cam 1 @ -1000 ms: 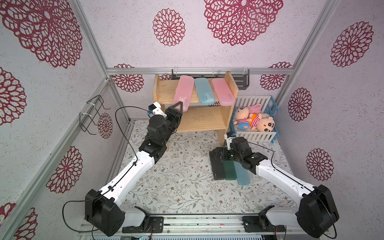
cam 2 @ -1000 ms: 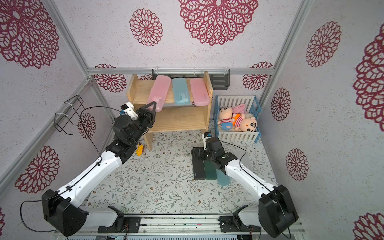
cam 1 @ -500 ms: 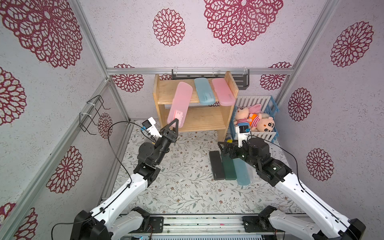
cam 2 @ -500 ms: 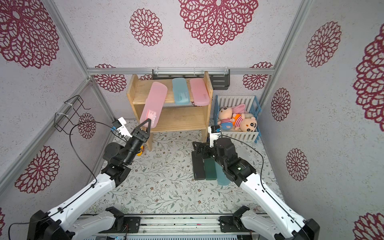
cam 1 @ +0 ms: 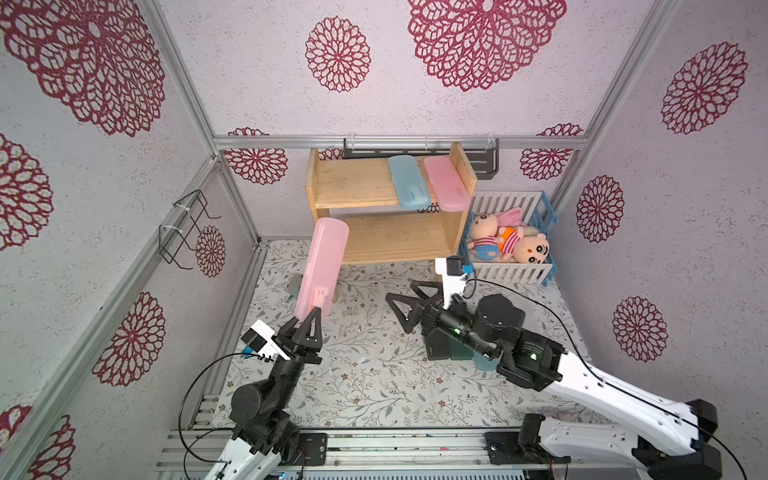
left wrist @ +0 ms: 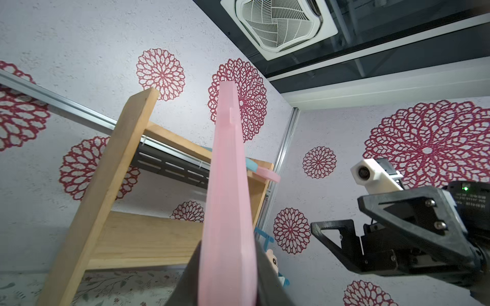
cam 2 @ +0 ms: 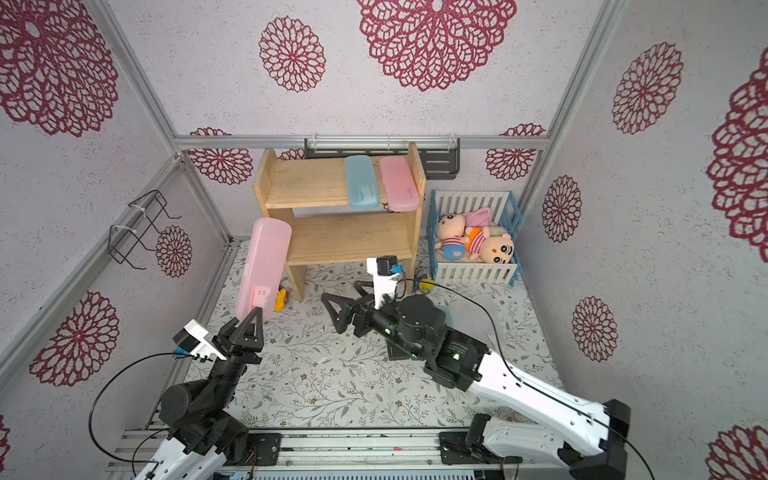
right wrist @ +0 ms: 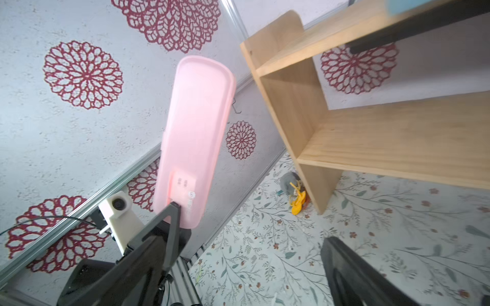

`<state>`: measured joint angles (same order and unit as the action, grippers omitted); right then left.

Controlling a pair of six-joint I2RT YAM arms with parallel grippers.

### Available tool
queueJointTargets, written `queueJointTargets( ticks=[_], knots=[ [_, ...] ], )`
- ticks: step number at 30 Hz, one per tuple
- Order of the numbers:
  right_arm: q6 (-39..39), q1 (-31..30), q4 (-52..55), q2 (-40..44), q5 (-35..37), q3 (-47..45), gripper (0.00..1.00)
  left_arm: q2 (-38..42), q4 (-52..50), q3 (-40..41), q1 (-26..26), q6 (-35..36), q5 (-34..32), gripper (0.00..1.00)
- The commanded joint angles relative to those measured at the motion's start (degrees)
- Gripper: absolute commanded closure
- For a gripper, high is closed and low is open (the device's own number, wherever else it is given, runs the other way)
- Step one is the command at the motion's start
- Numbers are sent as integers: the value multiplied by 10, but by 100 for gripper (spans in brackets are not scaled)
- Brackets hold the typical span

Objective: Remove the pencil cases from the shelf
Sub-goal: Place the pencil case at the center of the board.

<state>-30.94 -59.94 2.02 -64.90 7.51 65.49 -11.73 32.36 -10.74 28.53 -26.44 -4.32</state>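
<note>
Left claw (cam 1: 308, 314): I pinch the near end of a pink pencil case (cam 1: 324, 259), holding it nearly upright over the floor mat (cam 1: 374, 386), to the near left of the shelf (cam 1: 365, 195) and apart from it. Right claw (cam 1: 400, 291): spread wide, gripping nothing, pointing left. At the right end of the shelf's top board a light blue case (cam 1: 409, 185) and a second pink case (cam 1: 445, 185) lie side by side. A black case (cam 1: 436, 353), a dark green case (cam 1: 460, 353) and a pale blue case (cam 1: 484, 365) lie on the mat under my right arm.
</note>
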Motion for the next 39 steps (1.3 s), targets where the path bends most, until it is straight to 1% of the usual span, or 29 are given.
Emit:
queueJointTargets(
  ticks=[1, 3, 4, 5, 6, 11, 16, 19, 26, 30, 34, 35, 37, 39],
  knots=[
    [-44, -22, -66, -59, -12, 62, 1, 70, -64, 9, 3, 35, -35, 100],
    [-61, -35, -57, -99, 2, 98, 1, 111, -86, 20, 4, 38, -40, 100],
    [-70, -39, -48, -120, 13, 117, 1, 115, -76, 26, 4, 42, -39, 100],
    [-77, -43, -37, -140, 27, 136, 1, 113, -93, 20, 4, 42, -35, 100],
    [-80, -46, -30, -157, 35, 152, 1, 109, -86, 22, 5, 40, -34, 100],
    [-80, -59, -23, -230, 26, 229, 1, 112, -71, 30, 4, 46, -37, 100],
    [-75, -64, 2, -282, 23, 291, 1, 116, -73, 27, 4, 48, -35, 100],
    [-67, -67, 18, -311, 21, 326, 1, 116, -58, 29, 4, 37, -32, 100],
    [-58, -72, 78, -390, 20, 431, 1, 116, -50, 31, 4, 31, -35, 100],
    [-54, -77, 91, -407, 29, 451, 1, 116, -54, 29, 4, 25, -36, 100],
    [-51, -79, 89, -401, 44, 438, 11, 116, -56, 29, 4, 24, -35, 100],
    [-48, -79, 83, -396, 46, 429, 15, 116, -59, 29, 4, 22, -37, 100],
    [-36, -79, 69, -384, 45, 413, 29, 116, -68, 28, 4, 16, -41, 100],
    [-23, -78, 65, -374, 47, 398, 39, 116, -77, 26, 4, 9, -50, 89]
  ],
)
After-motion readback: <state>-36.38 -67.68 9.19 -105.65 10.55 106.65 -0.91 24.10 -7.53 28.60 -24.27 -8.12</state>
